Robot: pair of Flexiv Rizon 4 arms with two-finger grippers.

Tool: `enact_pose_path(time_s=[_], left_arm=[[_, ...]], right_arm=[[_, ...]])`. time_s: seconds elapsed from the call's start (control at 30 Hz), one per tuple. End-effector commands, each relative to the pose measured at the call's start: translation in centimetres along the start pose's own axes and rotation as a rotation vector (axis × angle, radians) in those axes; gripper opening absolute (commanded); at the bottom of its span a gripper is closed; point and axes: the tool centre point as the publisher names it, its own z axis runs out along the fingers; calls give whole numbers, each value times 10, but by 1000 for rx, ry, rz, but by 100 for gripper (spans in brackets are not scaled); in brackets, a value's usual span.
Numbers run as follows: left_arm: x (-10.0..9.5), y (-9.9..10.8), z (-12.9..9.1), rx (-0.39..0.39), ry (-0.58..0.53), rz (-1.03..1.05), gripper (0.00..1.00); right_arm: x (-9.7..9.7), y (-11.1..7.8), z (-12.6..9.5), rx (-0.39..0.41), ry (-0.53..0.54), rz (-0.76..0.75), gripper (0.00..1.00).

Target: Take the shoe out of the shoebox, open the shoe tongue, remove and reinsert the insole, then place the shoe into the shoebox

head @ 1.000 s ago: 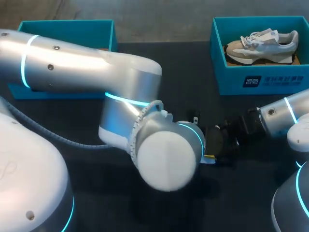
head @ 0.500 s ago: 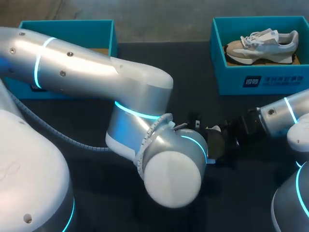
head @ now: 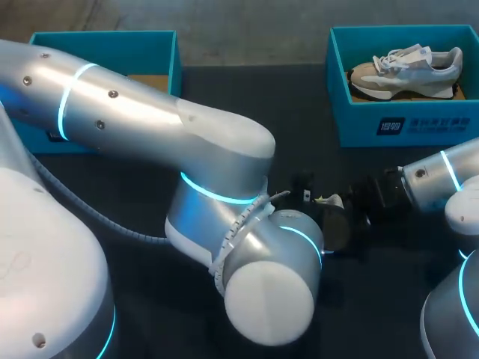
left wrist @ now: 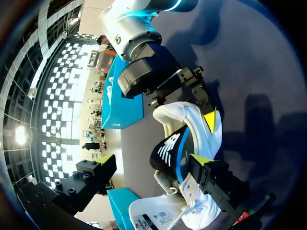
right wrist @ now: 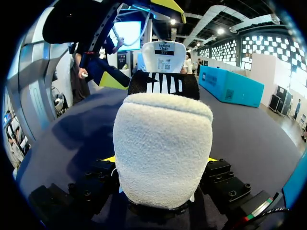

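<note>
At the middle of the counter (head: 299, 112), the right tool (right wrist: 160, 160) clamps the shoe (left wrist: 189, 115) by its heel; the left tool (left wrist: 152, 159) stands open, the insole (left wrist: 169, 149) between its fingers. Risk: closing off-centre may buckle the insole or wrench the shoe loose.

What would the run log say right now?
right gripper: shut on white fabric sneaker, heel end | left gripper: open, at its opening

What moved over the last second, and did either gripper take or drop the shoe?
The left arm swung its elbow toward the right of the head view, and its wrist end slid toward the near edge. No taking or letting go shows. The right arm kept still, with the right gripper shut on the shoe. The second shoe stayed in its shoebox.
</note>
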Motion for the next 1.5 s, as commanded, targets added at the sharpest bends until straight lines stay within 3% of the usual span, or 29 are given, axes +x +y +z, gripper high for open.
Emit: enact_pose_path(time_s=[0.03, 0.73, 0.77, 0.8, 0.9, 1.0, 1.17, 1.3, 1.5], left_arm=[[5, -6, 5, -6, -20, 2, 100], [9, -11, 16, -55, -83, 5, 100], [9, -11, 16, -56, -80, 3, 98], [10, -10, 17, -57, -78, 2, 89], [13, -9, 18, -61, -73, -2, 84], [15, -9, 20, -62, -72, -1, 69], [13, -8, 21, -61, -83, 0, 69], [13, -6, 23, -61, -87, 4, 57], [16, -3, 22, -62, -82, 6, 47]], right_arm=[[-1, -5, 3, 3, -1, 0, 0], [-1, -5, 3, 3, -1, 0, 0], [-1, -5, 3, 3, -1, 0, 0], [-1, -5, 3, 3, -1, 0, 0], [-1, -5, 3, 3, -1, 0, 0], [-1, -5, 3, 3, -1, 0, 0], [-1, -5, 3, 3, -1, 0, 0], [-1, -5, 3, 3, -1, 0, 0], [-1, -5, 3, 3, -1, 0, 0]])
